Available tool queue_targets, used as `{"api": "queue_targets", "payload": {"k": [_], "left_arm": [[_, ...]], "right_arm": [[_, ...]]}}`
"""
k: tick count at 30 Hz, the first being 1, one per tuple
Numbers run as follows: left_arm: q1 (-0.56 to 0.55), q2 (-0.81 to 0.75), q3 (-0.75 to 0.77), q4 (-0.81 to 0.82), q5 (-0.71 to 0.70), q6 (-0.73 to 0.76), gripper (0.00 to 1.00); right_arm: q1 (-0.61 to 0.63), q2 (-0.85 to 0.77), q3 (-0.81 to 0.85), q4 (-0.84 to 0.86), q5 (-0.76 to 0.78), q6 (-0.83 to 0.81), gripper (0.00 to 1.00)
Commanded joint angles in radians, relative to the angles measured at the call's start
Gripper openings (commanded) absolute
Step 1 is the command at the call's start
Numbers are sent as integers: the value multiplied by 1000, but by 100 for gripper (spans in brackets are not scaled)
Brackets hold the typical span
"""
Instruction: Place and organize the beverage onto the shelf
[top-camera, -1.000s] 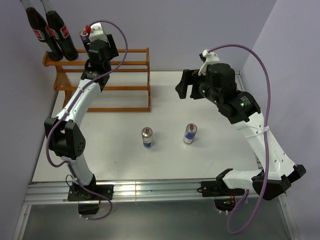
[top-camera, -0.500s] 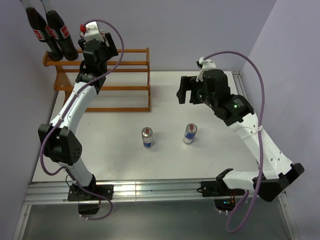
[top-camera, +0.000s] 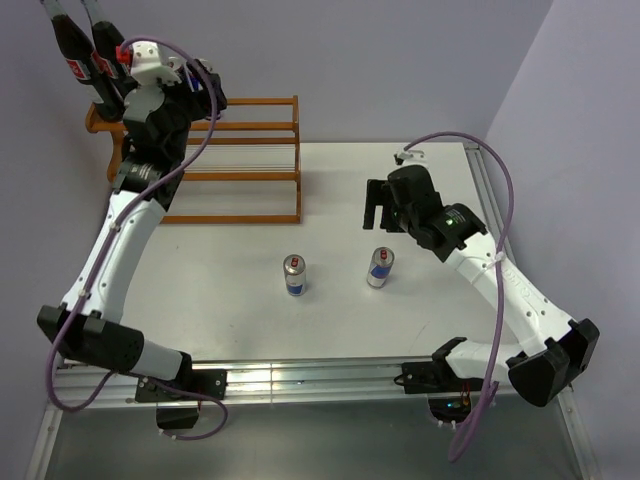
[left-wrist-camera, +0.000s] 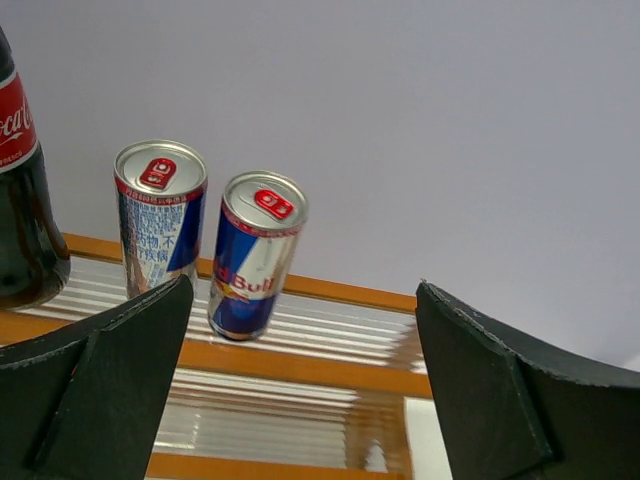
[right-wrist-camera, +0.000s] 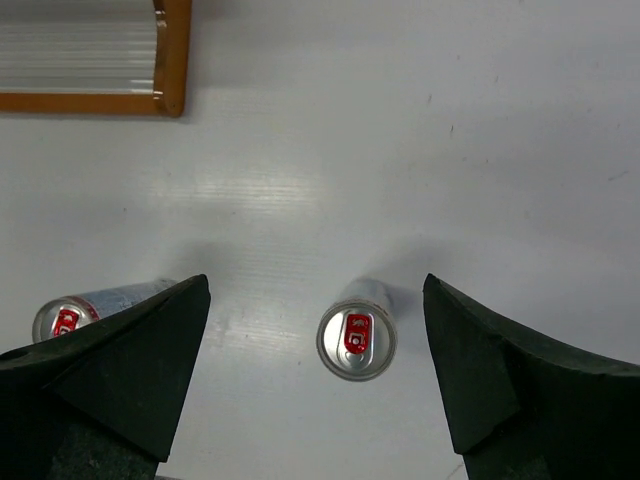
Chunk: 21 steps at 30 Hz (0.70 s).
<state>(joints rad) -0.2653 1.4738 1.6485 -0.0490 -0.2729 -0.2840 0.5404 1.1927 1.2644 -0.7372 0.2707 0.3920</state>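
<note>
Two dark cola bottles (top-camera: 88, 55) stand at the left end of the orange-brown shelf (top-camera: 245, 160). In the left wrist view two blue-and-silver cans (left-wrist-camera: 160, 215) (left-wrist-camera: 255, 255) stand side by side on the shelf's top tier (left-wrist-camera: 330, 290), to the right of a cola bottle (left-wrist-camera: 20, 200). My left gripper (left-wrist-camera: 300, 400) is open and empty, held back from them; in the top view it (top-camera: 205, 88) hides these cans. Two more cans (top-camera: 294, 275) (top-camera: 380, 267) stand on the table. My right gripper (right-wrist-camera: 315, 380) is open, above the right can (right-wrist-camera: 356, 342), which lies between its fingers.
The other table can (right-wrist-camera: 75, 315) shows partly behind my right gripper's left finger (right-wrist-camera: 110, 370). The shelf's front right corner (right-wrist-camera: 165, 60) lies beyond it. The shelf's tiers to the right of the two cans are bare rails (left-wrist-camera: 300, 350). A purple wall stands behind the shelf.
My left arm has swung up. My right gripper has come nearer and lower, towards the right can on the table.
</note>
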Motion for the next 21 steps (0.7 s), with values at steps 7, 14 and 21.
{"api": "queue_targets", "payload": {"k": [7,14,21], "left_arm": [[-69,-211,-137,-80,77,-66,100],[-155,-274,-220,-107,67,-75,100],[-210,-259,-254,-133,47,-53,100]], "right_arm": [[7,-22,-123,-83,13,76,85],[38,-5,-200,-97,-4,68,84],[52,44,-212,-71,-42,48,80]]}}
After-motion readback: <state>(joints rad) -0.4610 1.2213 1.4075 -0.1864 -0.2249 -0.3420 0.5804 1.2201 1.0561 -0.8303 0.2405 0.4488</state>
